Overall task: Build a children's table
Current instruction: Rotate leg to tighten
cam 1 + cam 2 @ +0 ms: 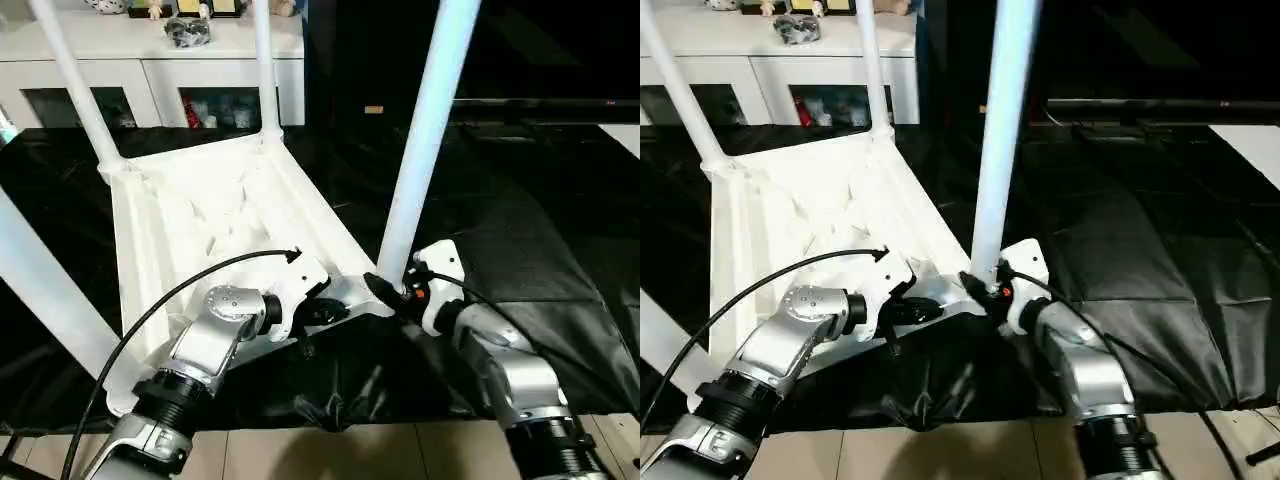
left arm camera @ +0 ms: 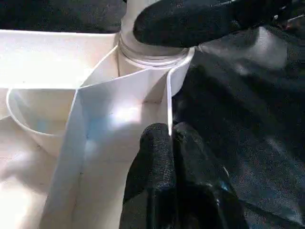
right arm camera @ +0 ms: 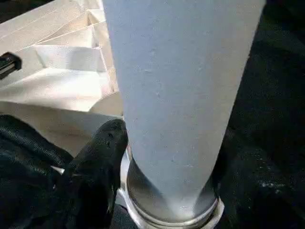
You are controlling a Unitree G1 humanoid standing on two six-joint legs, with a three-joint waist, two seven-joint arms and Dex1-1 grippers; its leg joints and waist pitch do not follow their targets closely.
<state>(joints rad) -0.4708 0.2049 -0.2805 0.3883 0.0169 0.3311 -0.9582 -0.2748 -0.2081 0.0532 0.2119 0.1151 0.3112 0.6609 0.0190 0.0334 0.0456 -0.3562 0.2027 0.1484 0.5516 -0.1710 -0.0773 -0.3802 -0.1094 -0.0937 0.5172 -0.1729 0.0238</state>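
We seat a table leg

Our left gripper (image 1: 318, 300) pinches the tabletop (image 1: 190, 225) rim; our right gripper (image 1: 395, 290) brackets the leg (image 1: 425, 130). Loosely seated, it could topple.

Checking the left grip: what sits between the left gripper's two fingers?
The left wrist view shows the thin white side wall of the upturned table top pinched between the left gripper fingers, just below the corner socket.
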